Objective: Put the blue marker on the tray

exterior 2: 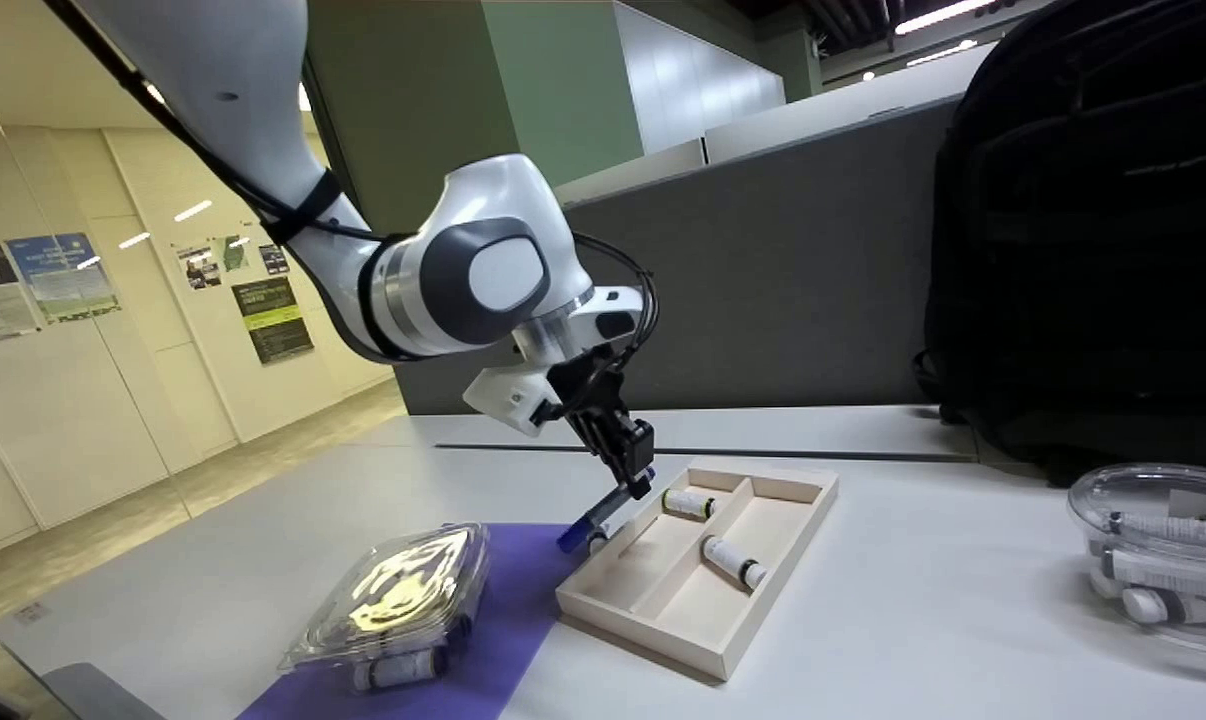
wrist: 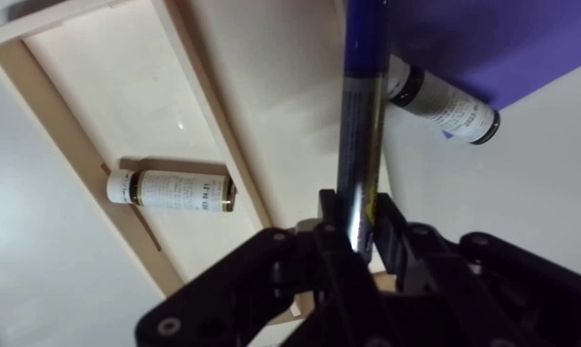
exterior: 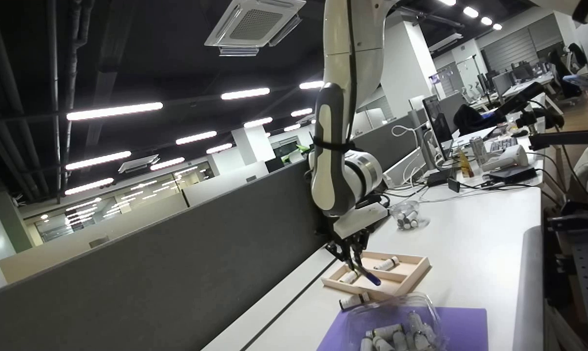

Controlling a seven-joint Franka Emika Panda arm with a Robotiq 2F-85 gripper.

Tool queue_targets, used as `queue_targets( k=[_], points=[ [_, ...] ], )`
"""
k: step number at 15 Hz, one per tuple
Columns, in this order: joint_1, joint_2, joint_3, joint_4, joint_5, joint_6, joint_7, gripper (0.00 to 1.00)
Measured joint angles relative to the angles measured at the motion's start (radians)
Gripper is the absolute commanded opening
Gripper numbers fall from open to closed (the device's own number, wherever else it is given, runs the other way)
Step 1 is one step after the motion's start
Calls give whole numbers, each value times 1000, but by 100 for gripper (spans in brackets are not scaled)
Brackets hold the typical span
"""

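The light tan wooden tray [exterior: 419, 276] lies on the white table, in both exterior views [exterior 2: 653, 633] and the wrist view [wrist: 208, 108]. My gripper [exterior: 355, 263] is shut on the blue marker [exterior: 373, 279], also in an exterior view [exterior 2: 637, 486] and the wrist view [wrist: 355, 207]. The marker is tilted, its blue cap [exterior 2: 577, 535] pointing down towards the purple mat, also large in the wrist view [wrist: 366, 43]. It is above the table at the tray's mat-side compartment; its exact height is unclear. The fingers hide its other end in the wrist view.
White-labelled vials [exterior 2: 731, 562] [exterior 2: 688, 503] lie in the tray. Another vial [wrist: 447, 103] lies outside beside its rim. A purple mat [exterior 2: 523, 570] bears a clear box of vials [exterior 2: 393, 590]. A clear jar [exterior 2: 1153, 570], a backpack [exterior 2: 1083, 230] and a grey partition [exterior: 225, 253] stand around.
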State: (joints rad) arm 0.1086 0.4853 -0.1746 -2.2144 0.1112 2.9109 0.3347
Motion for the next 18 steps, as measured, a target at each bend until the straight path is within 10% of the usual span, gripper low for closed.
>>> queue_targets(
  k=[9,11,18],
  points=[
    [-44,83,1,-4,179,36,73,6],
    [-46,91,2,-10,224,68,97,47],
    [-48,87,26,-40,316,155,126,84]
  ],
)
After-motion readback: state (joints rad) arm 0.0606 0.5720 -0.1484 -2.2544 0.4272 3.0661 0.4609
